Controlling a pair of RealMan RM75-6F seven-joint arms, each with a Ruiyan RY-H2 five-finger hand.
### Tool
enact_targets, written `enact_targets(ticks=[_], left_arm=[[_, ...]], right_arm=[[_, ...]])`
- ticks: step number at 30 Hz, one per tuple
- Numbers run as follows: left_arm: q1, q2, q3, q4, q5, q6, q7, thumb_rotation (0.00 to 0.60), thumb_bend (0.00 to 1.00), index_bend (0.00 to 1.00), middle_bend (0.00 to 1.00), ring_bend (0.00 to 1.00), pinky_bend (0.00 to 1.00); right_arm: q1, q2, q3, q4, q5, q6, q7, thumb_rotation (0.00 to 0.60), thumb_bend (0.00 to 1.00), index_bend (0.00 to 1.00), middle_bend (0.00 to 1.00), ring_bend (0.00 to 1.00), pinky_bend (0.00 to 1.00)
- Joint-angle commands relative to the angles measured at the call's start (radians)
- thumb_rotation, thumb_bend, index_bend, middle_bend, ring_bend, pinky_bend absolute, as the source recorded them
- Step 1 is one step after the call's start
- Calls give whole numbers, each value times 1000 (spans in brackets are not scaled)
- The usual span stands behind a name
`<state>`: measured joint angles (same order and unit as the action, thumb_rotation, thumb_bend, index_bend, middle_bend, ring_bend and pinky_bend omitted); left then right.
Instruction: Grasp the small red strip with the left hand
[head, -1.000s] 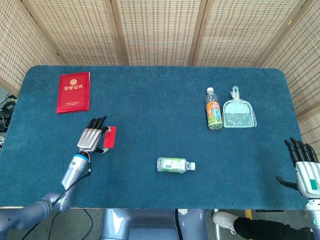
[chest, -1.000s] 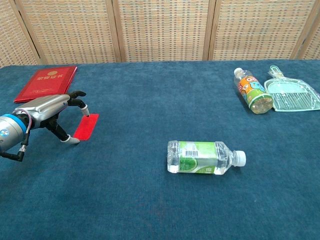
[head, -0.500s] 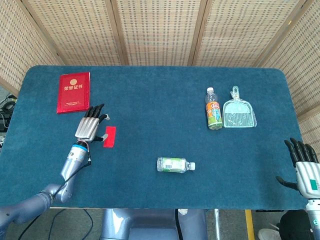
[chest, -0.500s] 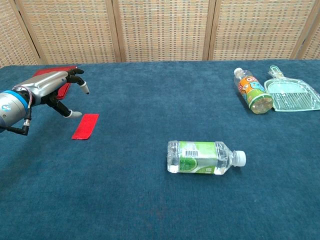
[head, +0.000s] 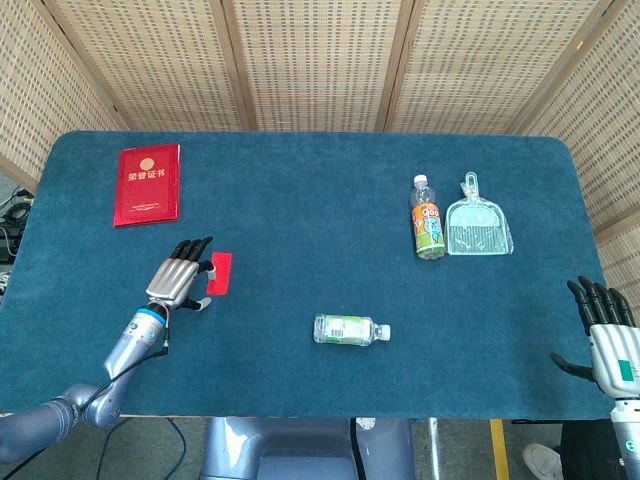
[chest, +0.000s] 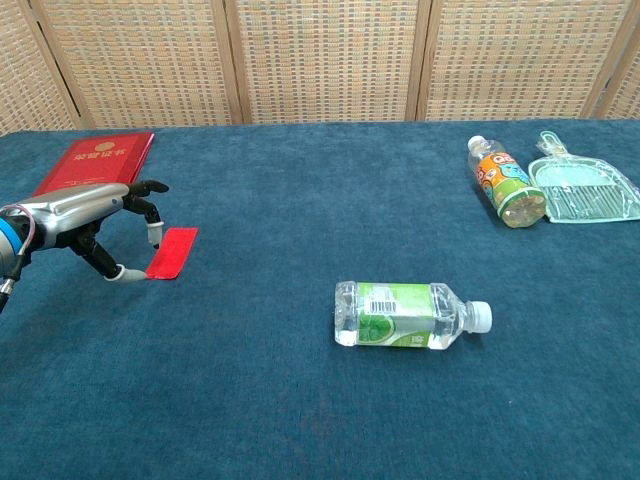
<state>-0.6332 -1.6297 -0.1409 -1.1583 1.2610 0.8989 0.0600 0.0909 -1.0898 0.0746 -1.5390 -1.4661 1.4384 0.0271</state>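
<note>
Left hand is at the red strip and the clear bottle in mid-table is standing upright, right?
Not upright: the clear bottle lies on its side, as the chest view shows. The left hand is indeed at the red strip.

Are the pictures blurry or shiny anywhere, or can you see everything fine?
Head view: sharp and evenly lit, with only faint shadows on the table. Chest view: also sharp; the clear bottle shows small bright glints, and the left hand casts a soft shadow by the red strip.
</note>
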Motion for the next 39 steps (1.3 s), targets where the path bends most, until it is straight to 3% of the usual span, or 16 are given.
enact_targets(ticks=[1, 30, 39], left_arm=[[-1, -16, 2, 15, -4, -1, 2, 600, 267, 471, 0, 0, 0], [-29, -90, -15, 114, -56, -45, 15, 600, 285, 481, 0, 0, 0], [-38, -103, -19, 130, -64, -51, 27, 600, 338, 504, 0, 0, 0]], right_arm=[[-1, 0, 0, 1, 1, 1, 1, 600, 0, 0, 0, 0, 0], [4, 2, 1, 4, 8, -12, 10, 600, 0, 0, 0, 0, 0], [5, 3, 1, 5, 10, -15, 13, 600, 0, 0, 0, 0, 0]])
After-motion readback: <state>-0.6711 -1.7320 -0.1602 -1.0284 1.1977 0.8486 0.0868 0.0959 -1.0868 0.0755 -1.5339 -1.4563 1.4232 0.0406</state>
